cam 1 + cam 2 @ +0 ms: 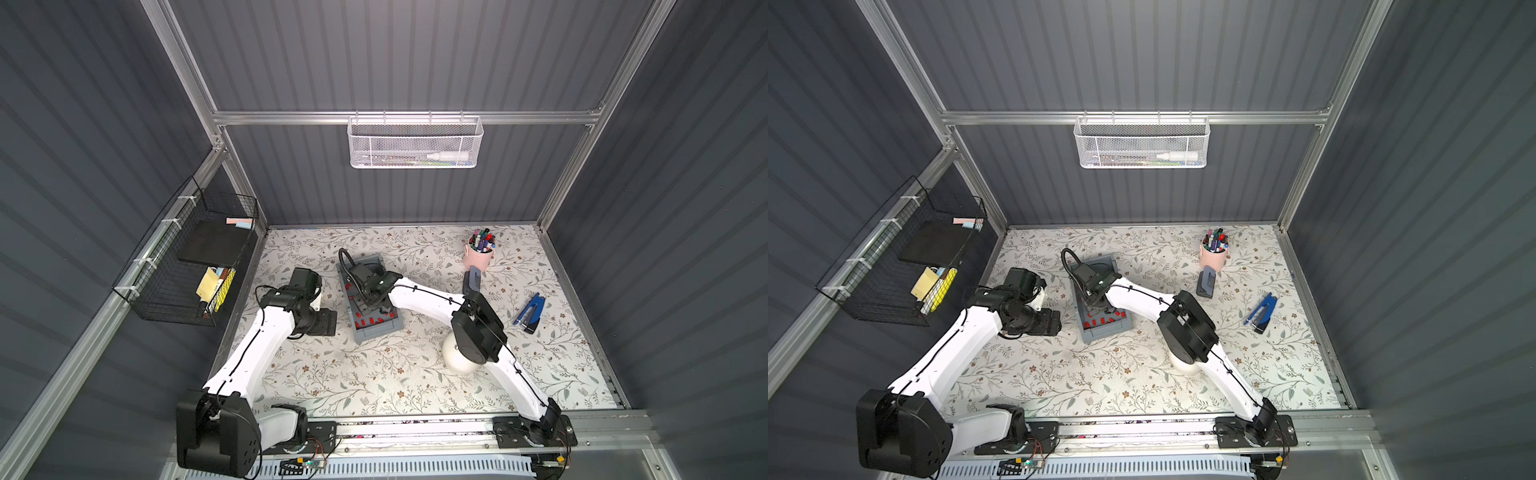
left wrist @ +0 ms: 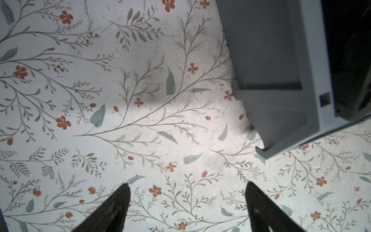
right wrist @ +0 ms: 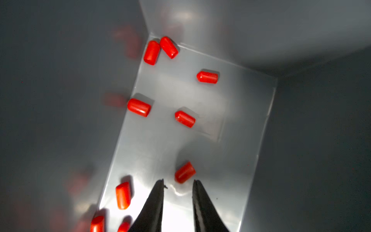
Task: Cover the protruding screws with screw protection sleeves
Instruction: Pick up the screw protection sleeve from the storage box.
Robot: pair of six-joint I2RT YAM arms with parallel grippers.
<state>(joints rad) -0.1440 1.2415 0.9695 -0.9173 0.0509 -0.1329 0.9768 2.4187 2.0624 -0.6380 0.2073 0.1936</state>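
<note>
R gripper point(image 3: 179, 181): down inside the grey bin point(image 3: 200, 140), fingertips apart w/ a narrow gap, nothing pinched betw. them.
Nearest cap point(image 3: 184, 172): lies on the bin floor just beyond the R fingertips, slanted; can't tell if it touches either tip.
Red caps point(image 3: 207, 77): loose on the bin floor, all lying on their sides. Two touch in a far corner, others spread apart, a few along one wall. In both top views they show at the near end of the bin point(image 1: 372, 321) point(image 1: 1102, 321).
L gripper point(image 2: 187, 183): fingers wide apart, empty, hanging over the floral mat point(image 2: 140, 120) beside a corner of the bin point(image 2: 281, 60).
Bin: mid-table in a top view point(image 1: 376, 336), betw. the two arms.
White dome point(image 1: 457, 357): on the mat, front-right, well apart from the bin, mostly under the R arm's elbow.
Studs: hidden, can't make them out.
Pink cup point(image 1: 478, 257): far right corner, upright, full of pens.
Blue stapler point(image 1: 530, 311): right side of the mat.
</note>
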